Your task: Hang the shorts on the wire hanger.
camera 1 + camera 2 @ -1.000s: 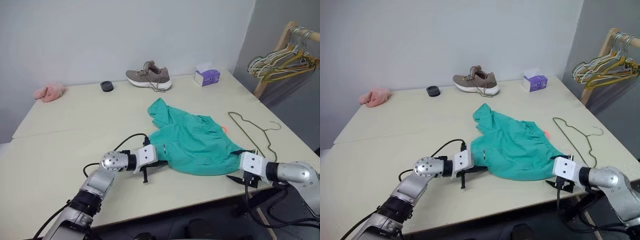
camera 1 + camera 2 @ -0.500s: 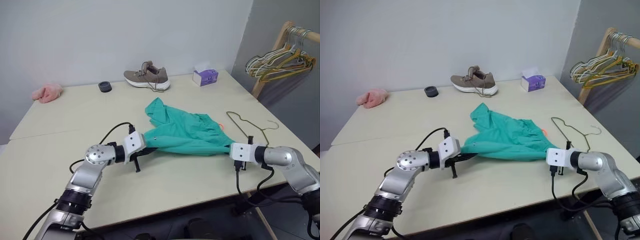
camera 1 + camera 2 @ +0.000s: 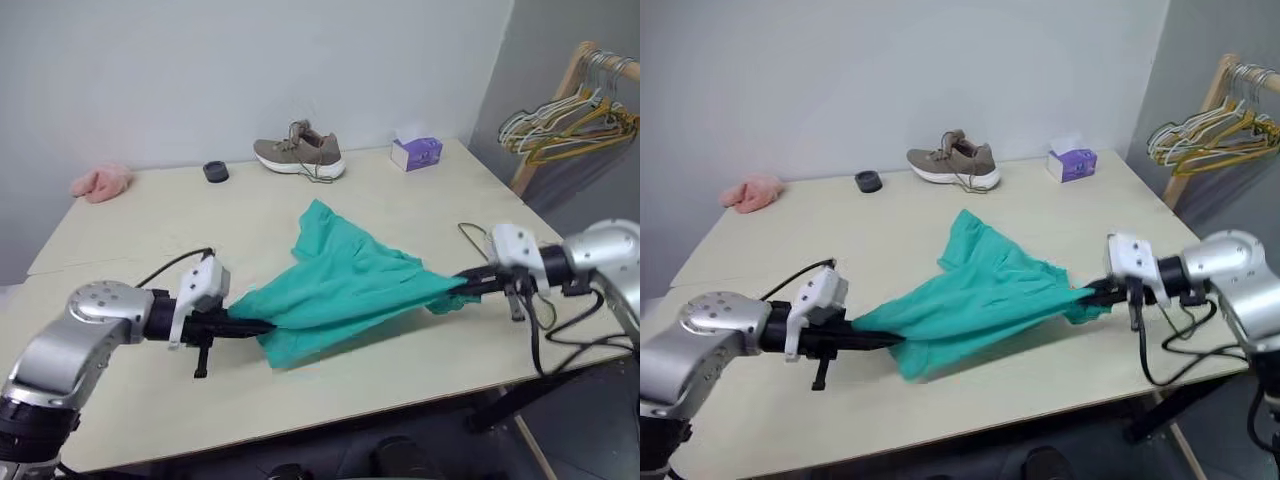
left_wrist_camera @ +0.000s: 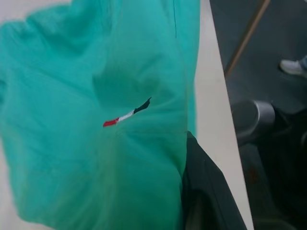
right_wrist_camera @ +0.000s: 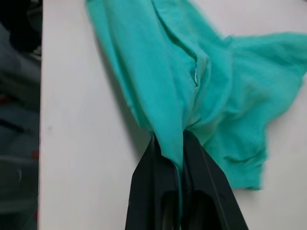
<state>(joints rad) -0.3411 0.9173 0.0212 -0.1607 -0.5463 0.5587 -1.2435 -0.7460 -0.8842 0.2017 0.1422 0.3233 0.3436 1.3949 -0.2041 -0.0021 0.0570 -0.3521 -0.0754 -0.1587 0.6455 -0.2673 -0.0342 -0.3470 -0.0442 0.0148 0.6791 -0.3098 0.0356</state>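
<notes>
- Over the near half of the table: you now have the shorts stretched between both arms, lifted mostly clear; a second ago they lay slack on the surface.
- Left gripper: pinched tight on one end of the fabric, and it has risen with it.
- Right gripper: it stood open beside the cloth a second ago; now it is clamped on the opposite end, fabric pinched between the black fingers.
- Far edge of the shorts appears to trail on the tabletop.
- Wire hanger: flat on the table behind your right gripper, untouched.
- Judgement: two-handed grasp secured; threading onto the hanger not begun.
</notes>
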